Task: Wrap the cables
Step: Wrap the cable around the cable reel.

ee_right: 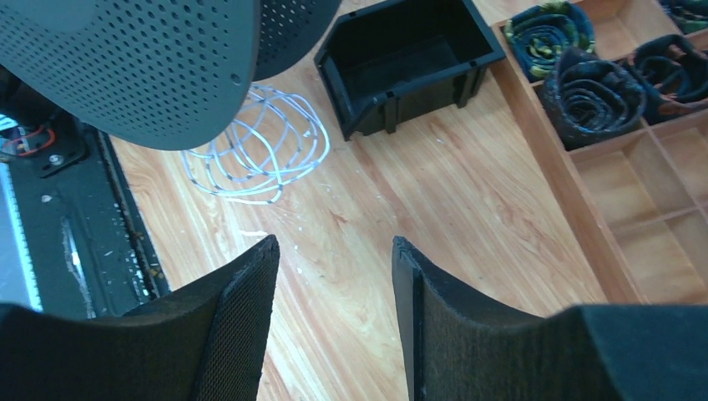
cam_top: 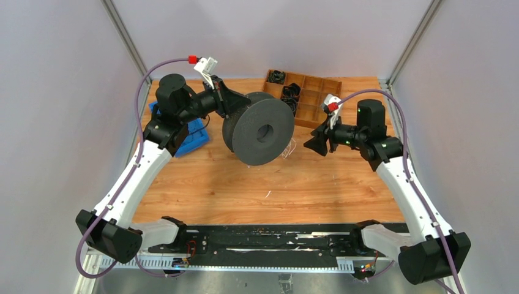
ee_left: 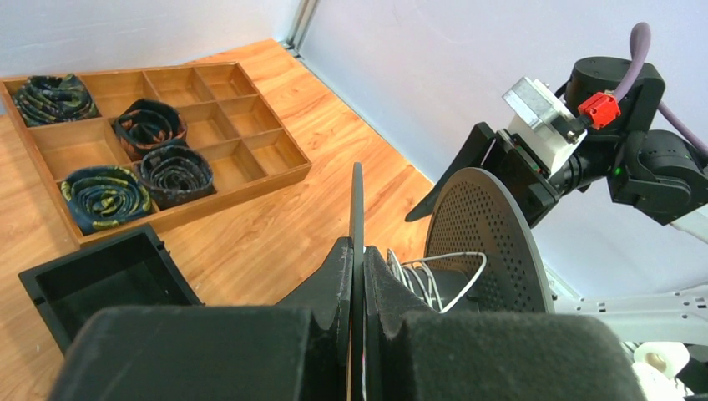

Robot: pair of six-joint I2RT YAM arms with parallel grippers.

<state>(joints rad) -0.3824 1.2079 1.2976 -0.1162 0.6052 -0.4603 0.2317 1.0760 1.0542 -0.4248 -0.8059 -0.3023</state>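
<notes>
Silvery-white, the cables (ee_right: 255,150) lie as a loose tangle of loops on the wooden table (cam_top: 202,184). In the top view they are at about 4 o'clock of the dark perforated spool (cam_top: 257,127), partly beneath its flange (whether the wire touches the spool I cannot tell). The left claw (ee_left: 357,255) is pinched narrow on the thin edge of one flange, gripping the spool. The right claw (ee_right: 334,246) stands wide with nothing between its pads, at the spool's 3 o'clock and apart from it. A black bin (ee_right: 409,50) sits just beyond the wire, and a wooden compartment tray (cam_top: 315,82) holding dark coiled bundles is at the table's 1 o'clock
</notes>
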